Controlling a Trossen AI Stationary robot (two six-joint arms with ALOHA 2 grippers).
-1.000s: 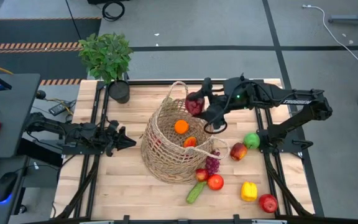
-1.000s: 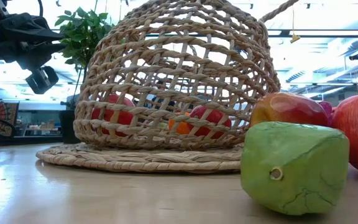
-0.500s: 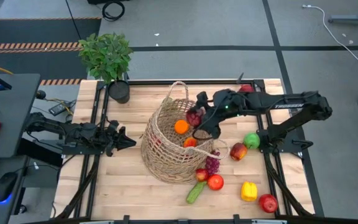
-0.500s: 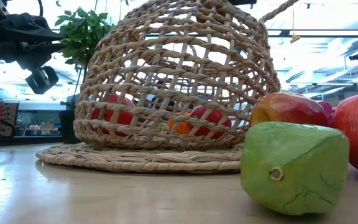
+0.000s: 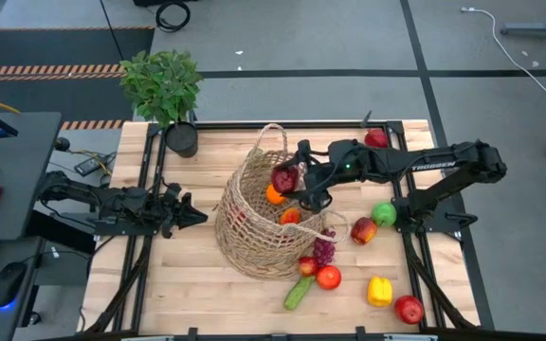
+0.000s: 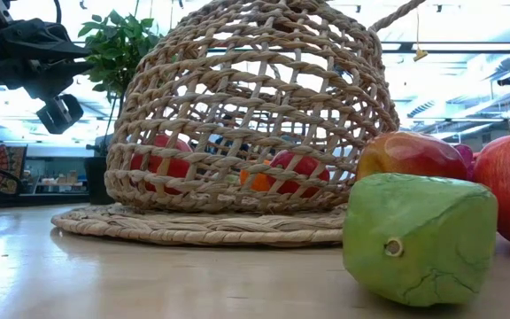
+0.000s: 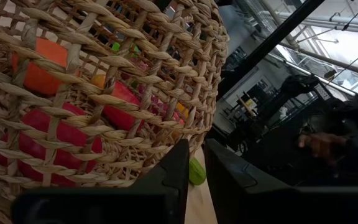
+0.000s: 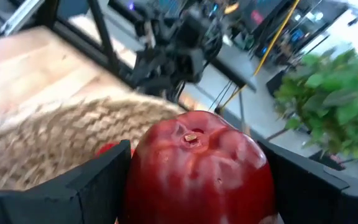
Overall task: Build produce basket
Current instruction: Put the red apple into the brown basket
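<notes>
High view: right gripper (image 5: 290, 182) pinching one red apple (image 5: 283, 178) over the basket (image 5: 254, 227); left gripper (image 5: 192, 215) nearly closed; basket contents part-hidden.

**Materials and surface finishes**

The basket (image 5: 254, 223) is open-weave tan wicker, rough and matt. The table (image 5: 197, 284) is pale wood with visible grain and a faint sheen. The red apple (image 8: 197, 168) in the right gripper (image 5: 290, 183) is glossy and smooth. The green zucchini (image 6: 419, 237) looks painted, semi-matt, with fine cracks. The gripper fingers (image 8: 98, 180) are dark matt plastic.
</notes>
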